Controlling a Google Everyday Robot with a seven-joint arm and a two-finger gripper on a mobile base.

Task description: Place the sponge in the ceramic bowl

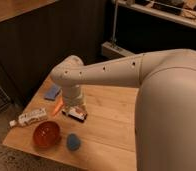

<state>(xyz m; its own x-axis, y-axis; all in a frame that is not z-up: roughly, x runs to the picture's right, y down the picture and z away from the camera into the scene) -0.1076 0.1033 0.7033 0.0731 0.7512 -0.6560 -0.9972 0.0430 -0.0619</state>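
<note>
The sponge [52, 91], a small flat blue pad, lies near the table's back left edge. At the front left sits the ceramic bowl [46, 134], glossy orange-red, with nothing visible inside it. My gripper [74, 112] hangs well above the table at the end of the white arm, to the right of the sponge and behind the bowl. The arm's wrist hides most of the gripper.
A rounded blue dome-shaped object [73, 142] rests right of the bowl. A white tube-like bottle [31, 117] lies at the left edge, and an orange item [57, 106] sits beside the gripper. The wooden table [111, 125] stands before a dark wall.
</note>
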